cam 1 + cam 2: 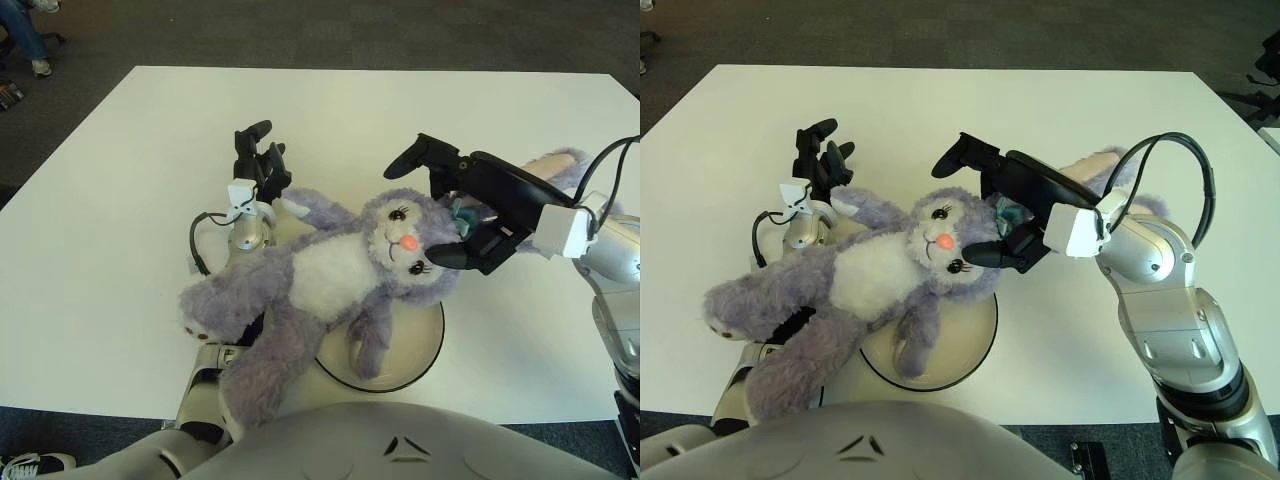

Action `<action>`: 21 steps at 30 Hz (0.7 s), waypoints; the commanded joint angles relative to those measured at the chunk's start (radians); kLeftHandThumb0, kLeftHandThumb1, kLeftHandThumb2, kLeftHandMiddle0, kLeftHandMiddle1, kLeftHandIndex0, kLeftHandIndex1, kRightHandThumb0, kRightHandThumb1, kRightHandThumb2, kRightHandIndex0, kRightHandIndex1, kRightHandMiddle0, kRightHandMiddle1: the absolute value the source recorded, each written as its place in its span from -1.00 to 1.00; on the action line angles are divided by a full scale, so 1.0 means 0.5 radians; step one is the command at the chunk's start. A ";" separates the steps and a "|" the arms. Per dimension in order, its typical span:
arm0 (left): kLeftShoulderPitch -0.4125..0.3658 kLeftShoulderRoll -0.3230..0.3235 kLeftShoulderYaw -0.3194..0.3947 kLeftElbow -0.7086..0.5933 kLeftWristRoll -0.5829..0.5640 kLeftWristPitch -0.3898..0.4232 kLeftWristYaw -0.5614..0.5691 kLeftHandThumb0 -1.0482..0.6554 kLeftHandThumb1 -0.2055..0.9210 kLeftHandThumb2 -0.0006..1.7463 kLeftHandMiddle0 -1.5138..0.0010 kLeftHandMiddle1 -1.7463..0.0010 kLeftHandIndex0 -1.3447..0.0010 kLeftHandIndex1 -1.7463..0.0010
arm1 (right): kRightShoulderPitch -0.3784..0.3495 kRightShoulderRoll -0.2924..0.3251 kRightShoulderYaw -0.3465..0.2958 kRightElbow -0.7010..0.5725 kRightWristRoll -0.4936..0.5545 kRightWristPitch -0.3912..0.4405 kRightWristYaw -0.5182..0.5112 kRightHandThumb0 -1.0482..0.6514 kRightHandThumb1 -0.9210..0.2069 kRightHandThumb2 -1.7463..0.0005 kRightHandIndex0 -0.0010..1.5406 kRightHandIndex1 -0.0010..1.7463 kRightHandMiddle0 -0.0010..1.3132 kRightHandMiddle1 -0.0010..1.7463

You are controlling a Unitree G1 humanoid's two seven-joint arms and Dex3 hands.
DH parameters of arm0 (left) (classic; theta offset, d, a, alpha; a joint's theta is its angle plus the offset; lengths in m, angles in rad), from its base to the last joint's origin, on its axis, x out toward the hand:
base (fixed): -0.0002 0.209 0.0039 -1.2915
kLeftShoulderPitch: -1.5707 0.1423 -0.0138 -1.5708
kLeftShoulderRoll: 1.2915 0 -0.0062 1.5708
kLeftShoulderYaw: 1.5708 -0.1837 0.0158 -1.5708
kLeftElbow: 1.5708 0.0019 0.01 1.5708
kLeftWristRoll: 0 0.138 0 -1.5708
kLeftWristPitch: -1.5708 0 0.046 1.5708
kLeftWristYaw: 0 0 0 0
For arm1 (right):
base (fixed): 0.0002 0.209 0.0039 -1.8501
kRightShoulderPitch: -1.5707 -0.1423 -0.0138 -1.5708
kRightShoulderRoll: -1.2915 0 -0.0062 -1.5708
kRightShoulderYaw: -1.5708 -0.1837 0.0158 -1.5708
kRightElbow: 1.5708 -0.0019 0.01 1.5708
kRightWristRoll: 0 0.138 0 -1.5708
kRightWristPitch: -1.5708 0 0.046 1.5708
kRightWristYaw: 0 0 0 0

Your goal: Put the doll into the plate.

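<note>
A white surface [120, 230] is bordered by dark carpet. The purple doll [310, 290] is gripped behind its head by the right hand [470, 215], and is thereby held slanted over the plate [425, 345], legs trailing leftward across the arm of the left hand [258, 165], whose fingers are spread and hold nothing.

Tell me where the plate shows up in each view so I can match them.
Left eye view: plate at lower centre-right, under the doll, rim showing on the right.
Right eye view: plate at lower centre, shifted left.
Shared landmark: the doll's orange nose, just above the plate in both.
</note>
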 commanded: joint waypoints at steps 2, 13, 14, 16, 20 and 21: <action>-0.003 0.010 0.000 -0.018 0.007 0.016 -0.007 -0.59 1.00 -0.09 0.52 0.22 1.00 -0.13 | -0.012 -0.012 -0.013 -0.023 0.000 0.015 -0.023 0.75 -0.04 -0.31 -0.20 0.87 -1.00 0.16; 0.001 0.009 -0.002 -0.025 0.005 0.014 -0.009 -0.60 1.00 -0.08 0.54 0.24 1.00 -0.12 | -0.012 -0.016 -0.012 -0.023 0.005 0.015 -0.029 0.75 -0.04 -0.31 -0.20 0.87 -1.00 0.16; 0.001 0.009 -0.002 -0.025 0.007 0.013 -0.007 -0.60 1.00 -0.08 0.54 0.24 1.00 -0.12 | 0.019 -0.117 -0.087 0.031 0.023 -0.073 0.063 0.77 0.02 -0.29 -0.09 0.76 -0.99 0.10; 0.002 0.008 -0.004 -0.029 0.011 0.015 -0.004 -0.60 1.00 -0.08 0.53 0.25 1.00 -0.13 | 0.030 -0.262 -0.156 0.091 0.043 -0.142 0.194 0.72 -0.28 -0.06 -0.26 0.80 -0.99 -0.18; 0.003 0.013 -0.010 -0.032 0.017 0.018 -0.006 -0.60 1.00 -0.07 0.54 0.26 1.00 -0.12 | 0.024 -0.190 -0.179 0.192 0.228 -0.184 0.278 0.42 -0.05 -0.18 -0.58 -0.09 -1.00 -0.42; 0.003 0.014 -0.011 -0.031 0.017 0.017 -0.007 -0.60 1.00 -0.07 0.55 0.26 1.00 -0.11 | 0.067 -0.080 -0.227 0.264 0.365 -0.262 0.285 0.05 -0.34 -0.19 -0.55 -0.23 -1.00 -0.53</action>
